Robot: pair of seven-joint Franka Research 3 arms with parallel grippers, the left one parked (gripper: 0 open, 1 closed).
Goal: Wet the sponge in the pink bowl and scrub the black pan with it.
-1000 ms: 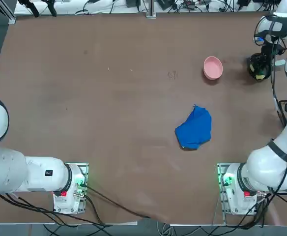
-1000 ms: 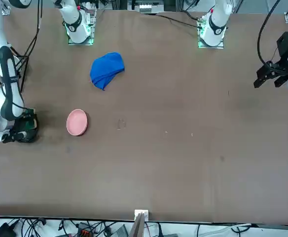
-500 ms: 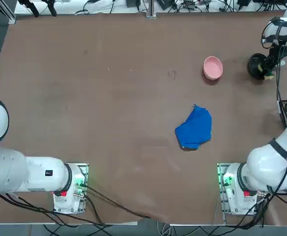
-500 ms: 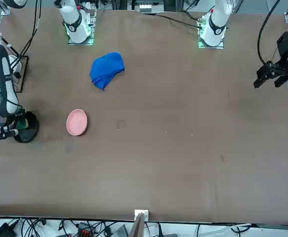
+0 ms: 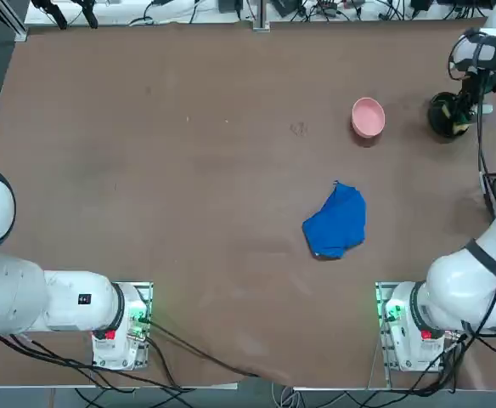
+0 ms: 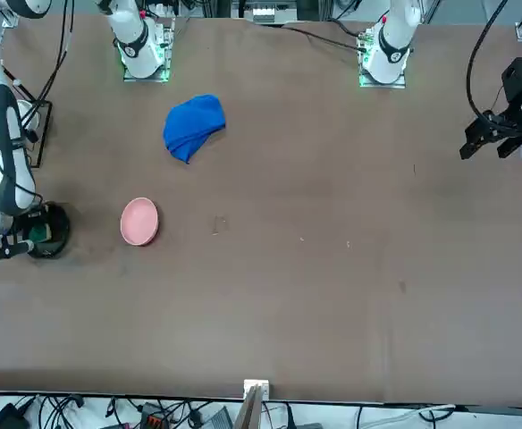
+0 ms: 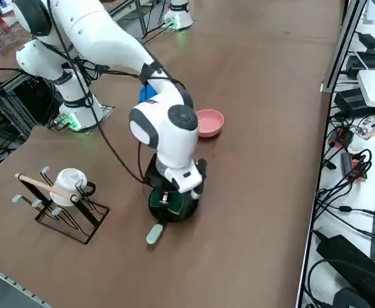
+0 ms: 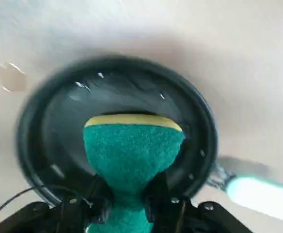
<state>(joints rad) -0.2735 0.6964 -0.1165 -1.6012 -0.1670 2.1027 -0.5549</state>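
The black pan (image 5: 442, 115) sits near the table's far right edge, its light grey handle (image 7: 154, 233) pointing to the table's near right side. My right gripper (image 8: 127, 194) hangs over the pan, shut on the sponge (image 8: 132, 148). The sponge's green face is squeezed between the fingers, and its yellow layer reaches down into the pan (image 8: 44, 116). Small drops glint on the pan's inside. From the front, the gripper (image 6: 30, 238) and the sponge (image 6: 39, 233) are over the pan (image 6: 54, 225). The pink bowl (image 5: 368, 116) stands left of the pan, apart from it.
A crumpled blue cloth (image 5: 337, 223) lies nearer my base, mid-right of the table. A wire rack holding a white cup (image 7: 65, 192) stands close to the table's right edge, near the pan (image 7: 173, 206). Cables run beyond the far edge.
My right gripper has swept the sponge across the pan toward the table's right edge, then a little back. The pan, bowl and cloth have stayed put.
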